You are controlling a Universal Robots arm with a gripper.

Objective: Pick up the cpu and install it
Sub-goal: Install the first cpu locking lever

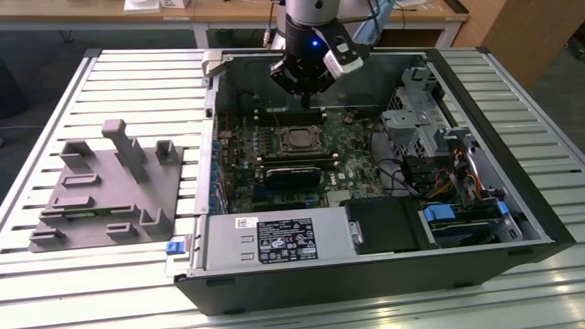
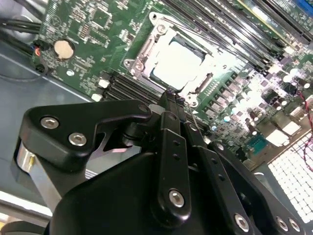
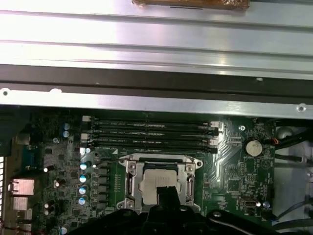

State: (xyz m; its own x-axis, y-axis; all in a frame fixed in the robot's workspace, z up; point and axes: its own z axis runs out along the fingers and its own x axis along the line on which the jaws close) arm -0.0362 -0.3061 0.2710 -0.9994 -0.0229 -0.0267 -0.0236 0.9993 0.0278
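The cpu (image 2: 177, 62) sits flat in the socket (image 2: 146, 49) on the green board (image 1: 357, 179) inside the open case (image 1: 512, 199), its pale top showing within the metal frame in both wrist views. The tool (image 2: 175, 104) hangs above the board near the case's rear wall, apart from the cpu, fingers narrowed together with nothing between them. A grey tray (image 1: 101, 205) lies on the slatted worktop (image 1: 137, 75), at the exterior view's left.

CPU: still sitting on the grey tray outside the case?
No. The cpu lies in the motherboard socket, below the gripper.
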